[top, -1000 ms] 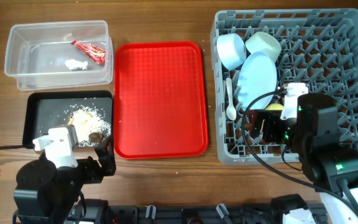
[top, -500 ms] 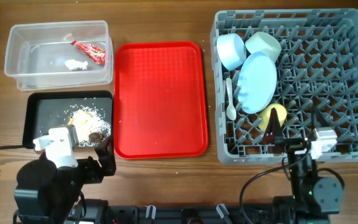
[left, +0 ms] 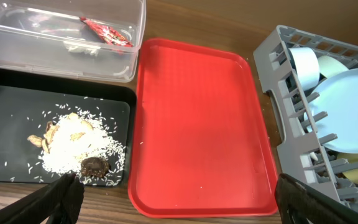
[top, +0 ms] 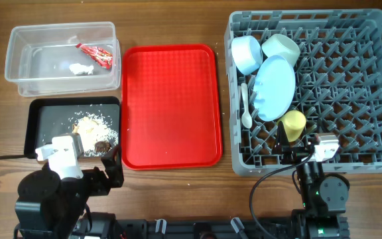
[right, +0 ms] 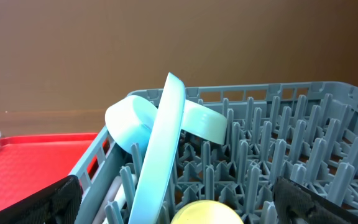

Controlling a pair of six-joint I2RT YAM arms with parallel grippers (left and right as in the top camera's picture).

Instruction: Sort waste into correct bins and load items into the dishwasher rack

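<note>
Four dishes and a spoon already sit in the dishwasher rack [top: 310,14]. The pale blue plate [top: 275,86] stands on edge, the pale blue bowl [top: 247,53] and pale green bowl [top: 282,46] lie behind it, and the white spoon [top: 245,106] lies along the rack's left side. The yellow cup [right: 207,214] sits low between the right gripper [right: 176,193] fingers and just ahead of them. Those fingers are spread wide and hold nothing.

The left gripper [left: 178,186] is equally wide apart and empty. The bare red tray [left: 197,124] lies between and ahead of its fingers. The food leftovers [left: 73,140] sit in the black tray [left: 5,106], ahead of its left finger. Farther ahead on that side is the clear tub [left: 135,37], which holds the snack wrapper [left: 107,34] and the white scrap [top: 79,68]. I cannot find a fork in any view.

Sorting and loading look finished, apart from that unseen fork. The next move probably calls for checking the surface for it. If nothing is left, both arms can be parked clear of the rack.

A second ago the right arm reached over the rack with its fingers at the cup. Half a second ago it had drawn back toward the near rim. Now it sits at that rim, and the cup rests free in much the same slot. The left arm, the waste and the red tray are unchanged.
</note>
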